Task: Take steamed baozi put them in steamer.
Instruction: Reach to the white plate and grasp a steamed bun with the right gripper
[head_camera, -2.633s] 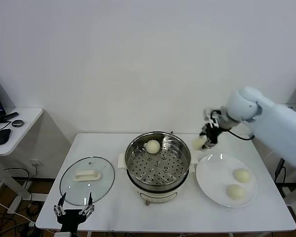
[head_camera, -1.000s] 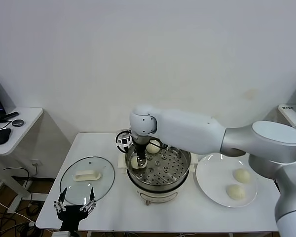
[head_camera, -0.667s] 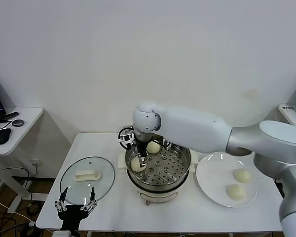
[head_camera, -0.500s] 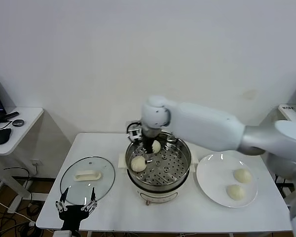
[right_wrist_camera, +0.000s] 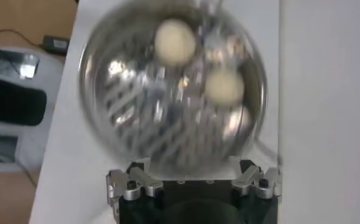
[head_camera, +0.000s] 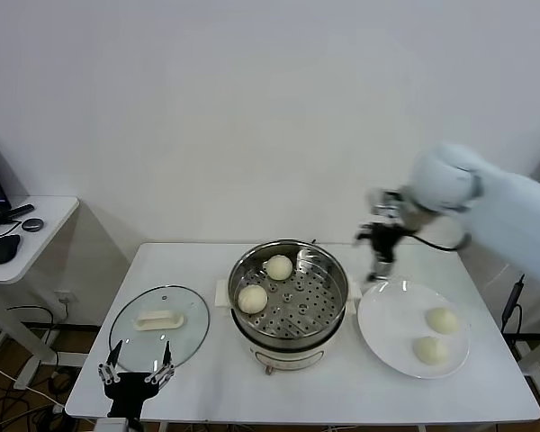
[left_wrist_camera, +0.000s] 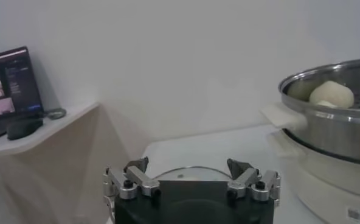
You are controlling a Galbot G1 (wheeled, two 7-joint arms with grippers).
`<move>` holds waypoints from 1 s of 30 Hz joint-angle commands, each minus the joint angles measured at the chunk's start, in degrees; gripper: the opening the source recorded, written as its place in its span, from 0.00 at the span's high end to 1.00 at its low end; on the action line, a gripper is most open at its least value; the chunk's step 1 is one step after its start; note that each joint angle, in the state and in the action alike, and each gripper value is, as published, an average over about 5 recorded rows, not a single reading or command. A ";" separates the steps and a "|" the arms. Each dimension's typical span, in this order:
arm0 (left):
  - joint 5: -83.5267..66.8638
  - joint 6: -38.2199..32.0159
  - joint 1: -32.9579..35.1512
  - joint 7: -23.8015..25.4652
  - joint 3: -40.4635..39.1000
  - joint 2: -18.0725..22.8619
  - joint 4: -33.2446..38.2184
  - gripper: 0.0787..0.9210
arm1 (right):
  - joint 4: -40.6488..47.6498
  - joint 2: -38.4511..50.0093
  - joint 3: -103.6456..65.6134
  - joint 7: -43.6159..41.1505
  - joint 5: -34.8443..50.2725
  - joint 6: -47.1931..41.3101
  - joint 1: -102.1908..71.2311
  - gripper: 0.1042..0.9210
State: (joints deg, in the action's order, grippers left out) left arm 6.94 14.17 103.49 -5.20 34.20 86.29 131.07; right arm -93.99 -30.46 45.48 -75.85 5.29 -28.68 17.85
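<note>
The steamer [head_camera: 291, 339] stands mid-table, a shiny steel pot with a perforated tray. Two steamed baozi lie in it, one at the back [head_camera: 279, 267] and one at the left [head_camera: 252, 298]. Two more baozi [head_camera: 442, 319] [head_camera: 429, 350] rest on the white plate [head_camera: 391, 319] to the right. My right gripper [head_camera: 377, 268] hangs open and empty above the plate's far left edge, just right of the steamer. From its wrist, my right gripper [right_wrist_camera: 192, 173] looks back over the steamer [right_wrist_camera: 101, 91] with both baozi [right_wrist_camera: 175, 41] [right_wrist_camera: 224, 86]. My left gripper [head_camera: 135, 373] is open at the table's front left.
A round glass lid [head_camera: 158, 328] with a white handle lies left of the steamer, just beyond the left gripper [left_wrist_camera: 191, 173]. A side desk [head_camera: 27, 225] with a mouse and a laptop stands far left. The wall runs close behind the table.
My right gripper opened over the steamer's left side and left a baozi there. It then rose and swung right, to above the plate's near-steamer edge. The left arm stayed put.
</note>
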 commanded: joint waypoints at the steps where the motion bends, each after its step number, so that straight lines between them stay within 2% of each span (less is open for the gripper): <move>1: 0.02 -0.01 0.80 -0.06 0.15 -0.15 0.18 0.12 | -5.57 21.06 -11.35 -3.51 -10.54 10.83 -18.34 0.12; 6: 0.16 -0.10 2.39 -0.37 -0.18 0.90 0.56 0.12 | -3.72 17.39 -13.76 -2.96 -15.61 12.52 -26.29 0.12; 16: 0.43 -0.18 3.92 -0.81 0.72 1.72 0.09 0.12 | 7.17 5.71 -17.09 -2.35 -22.28 14.37 -33.69 0.12; 30: 0.84 -0.19 3.74 -0.80 1.08 1.99 -1.01 0.12 | 12.48 0.15 -18.37 -1.01 -26.08 14.90 -37.14 0.12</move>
State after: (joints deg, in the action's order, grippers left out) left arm 7.77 13.97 106.97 -6.00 35.23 88.25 130.16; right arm -85.23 -27.24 28.98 -77.30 -17.33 -14.83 -15.13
